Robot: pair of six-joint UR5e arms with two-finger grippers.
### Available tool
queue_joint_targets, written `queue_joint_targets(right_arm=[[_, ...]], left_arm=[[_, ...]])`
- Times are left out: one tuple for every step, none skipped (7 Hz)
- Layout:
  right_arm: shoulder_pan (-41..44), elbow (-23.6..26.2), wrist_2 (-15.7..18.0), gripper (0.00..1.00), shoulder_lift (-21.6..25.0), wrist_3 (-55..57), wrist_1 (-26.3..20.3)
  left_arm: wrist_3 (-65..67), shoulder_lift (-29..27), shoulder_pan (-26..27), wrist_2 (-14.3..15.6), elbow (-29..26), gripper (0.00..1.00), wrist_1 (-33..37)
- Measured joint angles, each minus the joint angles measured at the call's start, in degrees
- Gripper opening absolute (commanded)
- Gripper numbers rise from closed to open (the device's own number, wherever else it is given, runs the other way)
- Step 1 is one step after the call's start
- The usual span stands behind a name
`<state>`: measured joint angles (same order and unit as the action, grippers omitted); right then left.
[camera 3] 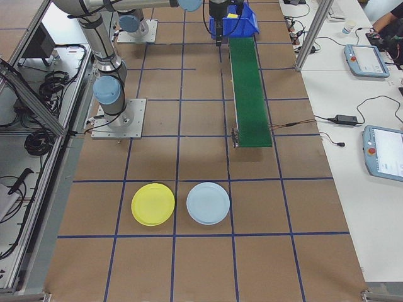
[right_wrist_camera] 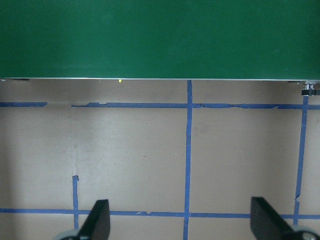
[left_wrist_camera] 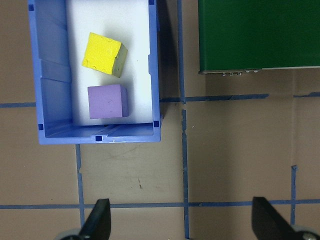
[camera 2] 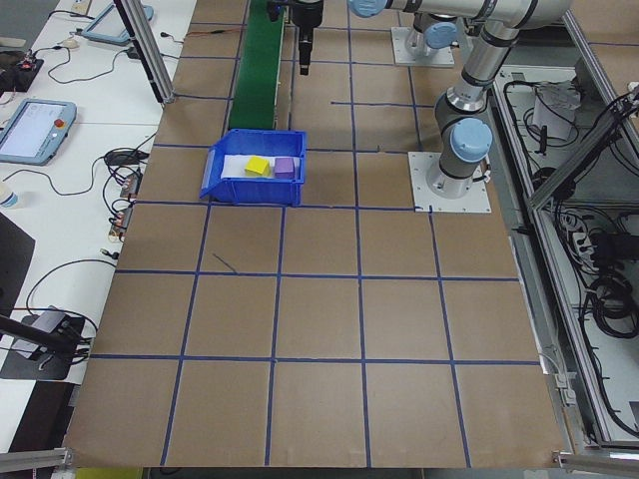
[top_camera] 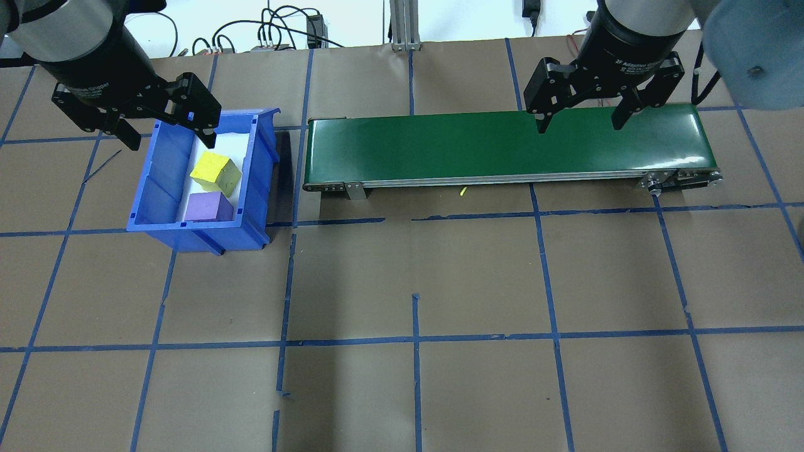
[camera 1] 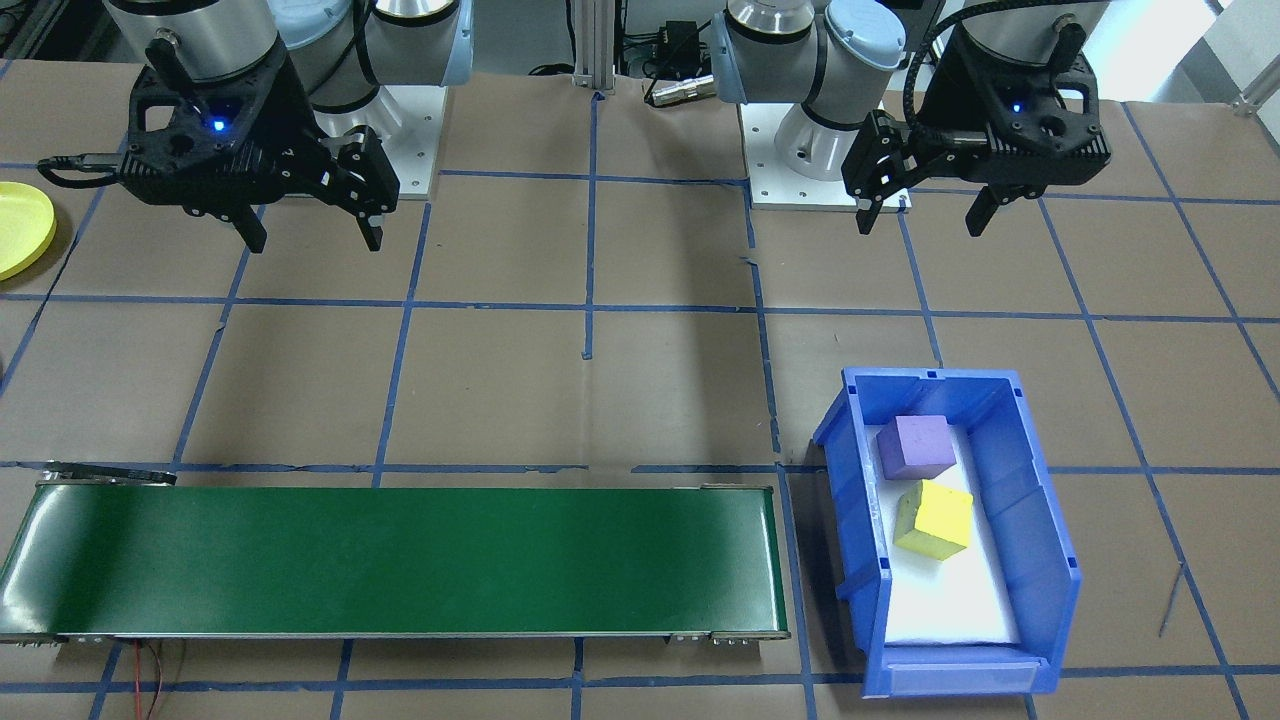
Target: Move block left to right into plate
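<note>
A yellow block [camera 1: 935, 518] and a purple block [camera 1: 917, 446] lie side by side in a blue bin [camera 1: 1050, 530] on the robot's left. In the left wrist view the yellow block [left_wrist_camera: 103, 54] and purple block [left_wrist_camera: 107, 101] show at the upper left. My left gripper [camera 1: 925, 215] hangs open and empty well above the table, on the robot's side of the bin. At the same height, my right gripper [camera 1: 313, 240] is also open and empty. The yellow plate [camera 3: 153, 204] lies far to the robot's right, and only its edge [camera 1: 20, 228] shows in the front view.
A long green conveyor belt [top_camera: 502, 144] runs across the table between the bin and the right arm. A light blue plate [camera 3: 208, 203] lies beside the yellow one. Blue tape lines grid the brown table. Cables and tablets sit on the operators' bench.
</note>
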<state>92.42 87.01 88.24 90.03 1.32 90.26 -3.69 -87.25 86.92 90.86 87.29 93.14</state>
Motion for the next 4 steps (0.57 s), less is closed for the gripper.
queue_joint_targets(right_arm=[[-0.01,0.0,0.0,1.0,-0.01,0.0,0.0],[-0.01,0.0,0.0,1.0,-0.02,0.0,0.0],[-0.02,0.0,0.02,1.0,-0.03,0.0,0.0],[-0.04,0.0,0.04,1.0,-0.03,0.0,0.0]], left_arm=[[-0.07,-0.12,0.06,-0.26,0.06,1.0,0.21],[-0.27,-0.24,0.25,-0.34,0.16,1.0,0.36],[-1.73,-0.35,0.51,-0.01,0.27,1.0,0.43],[-4.83,-0.8,0.36,0.84,0.52,1.0,0.21]])
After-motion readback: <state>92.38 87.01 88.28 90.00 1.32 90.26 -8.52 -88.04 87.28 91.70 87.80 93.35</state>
